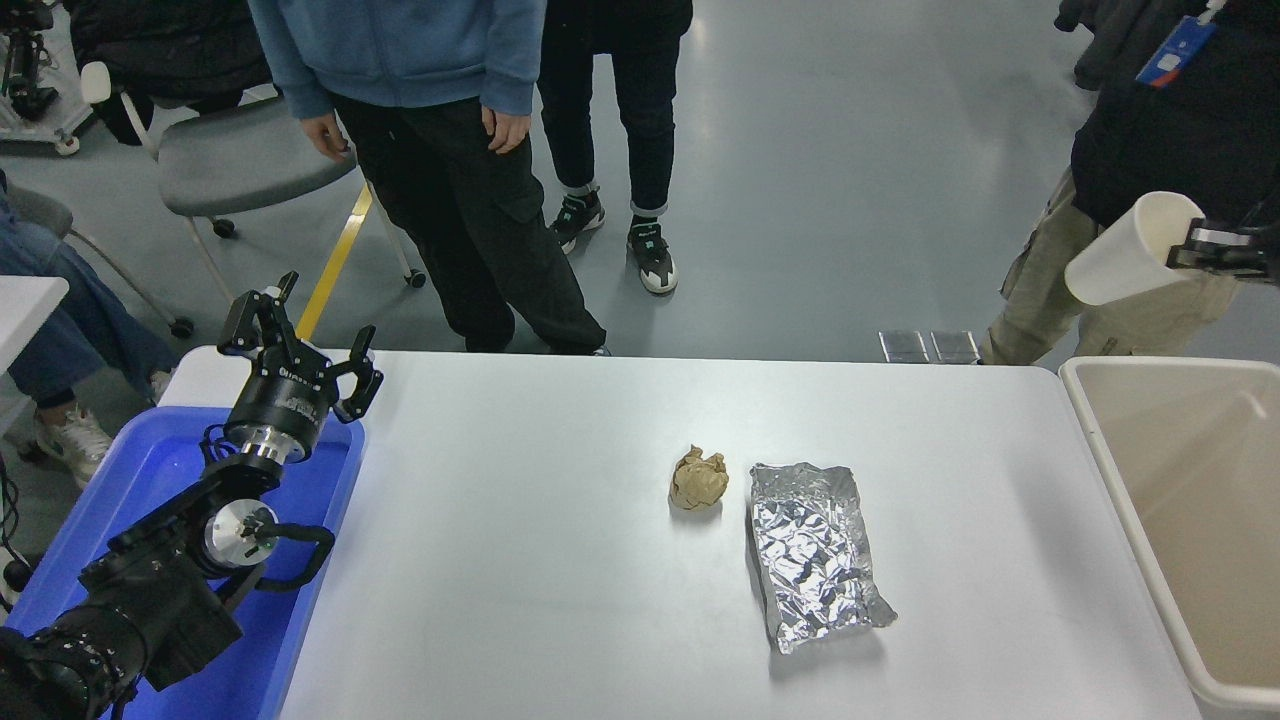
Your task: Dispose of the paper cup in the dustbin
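Note:
The white paper cup (1125, 255) hangs in the air at the right edge, tilted with its base pointing left and down. My right gripper (1195, 246) is shut on the cup's rim; most of that arm is out of view. The cup is high above the far end of the beige dustbin (1105, 455), which stands beside the table's right edge. My left gripper (300, 345) is open and parked at the lower left over the blue tray.
A crumpled brown paper ball (699, 478) and a crinkled foil packet (812, 553) lie mid-table. A blue tray (150, 470) is at the left edge. People stand at the far side, one (1150, 120) just behind the cup.

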{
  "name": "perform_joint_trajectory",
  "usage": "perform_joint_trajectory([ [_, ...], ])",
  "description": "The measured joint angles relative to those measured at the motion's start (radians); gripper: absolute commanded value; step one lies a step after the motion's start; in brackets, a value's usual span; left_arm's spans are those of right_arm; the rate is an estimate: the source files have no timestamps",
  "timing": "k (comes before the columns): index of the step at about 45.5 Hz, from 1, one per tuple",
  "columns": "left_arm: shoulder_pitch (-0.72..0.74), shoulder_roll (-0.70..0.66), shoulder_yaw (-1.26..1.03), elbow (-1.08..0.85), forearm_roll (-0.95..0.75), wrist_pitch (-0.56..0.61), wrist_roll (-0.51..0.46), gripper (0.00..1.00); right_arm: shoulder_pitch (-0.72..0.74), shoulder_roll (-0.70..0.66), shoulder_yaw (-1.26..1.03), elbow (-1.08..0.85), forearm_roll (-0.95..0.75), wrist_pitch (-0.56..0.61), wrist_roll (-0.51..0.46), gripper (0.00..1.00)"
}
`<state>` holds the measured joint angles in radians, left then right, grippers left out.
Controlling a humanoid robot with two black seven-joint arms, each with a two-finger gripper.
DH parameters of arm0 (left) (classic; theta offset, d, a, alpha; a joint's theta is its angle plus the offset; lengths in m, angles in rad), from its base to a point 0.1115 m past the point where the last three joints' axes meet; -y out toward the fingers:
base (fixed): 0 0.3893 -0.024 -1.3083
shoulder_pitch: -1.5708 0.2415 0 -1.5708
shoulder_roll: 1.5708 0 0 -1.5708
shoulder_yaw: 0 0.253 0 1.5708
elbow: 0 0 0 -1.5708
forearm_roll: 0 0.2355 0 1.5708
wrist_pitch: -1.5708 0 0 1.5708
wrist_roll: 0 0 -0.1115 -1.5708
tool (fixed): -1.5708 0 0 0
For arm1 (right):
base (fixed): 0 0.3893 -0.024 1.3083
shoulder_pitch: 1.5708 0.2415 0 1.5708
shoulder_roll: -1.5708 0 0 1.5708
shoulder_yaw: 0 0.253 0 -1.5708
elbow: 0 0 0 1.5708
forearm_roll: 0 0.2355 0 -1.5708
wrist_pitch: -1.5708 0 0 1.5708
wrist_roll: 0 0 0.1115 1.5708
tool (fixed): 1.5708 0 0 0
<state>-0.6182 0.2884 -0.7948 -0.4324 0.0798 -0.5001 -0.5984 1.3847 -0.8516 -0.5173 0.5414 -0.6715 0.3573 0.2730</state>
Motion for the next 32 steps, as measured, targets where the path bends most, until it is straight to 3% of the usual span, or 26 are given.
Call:
perform_joint_trajectory([
  [17,0.000,0.000,0.000,0.000,0.000,0.000,0.000,1.00,-0.295,0.027,0.036,-0.256,0.352,-0.028,-0.009,0.00],
  [32,0.000,0.000,0.000,0.000,0.000,0.000,0.000,1.00,-0.534,0.182,0.167,-0.528,0.525,-0.049,-0.030,0.00],
])
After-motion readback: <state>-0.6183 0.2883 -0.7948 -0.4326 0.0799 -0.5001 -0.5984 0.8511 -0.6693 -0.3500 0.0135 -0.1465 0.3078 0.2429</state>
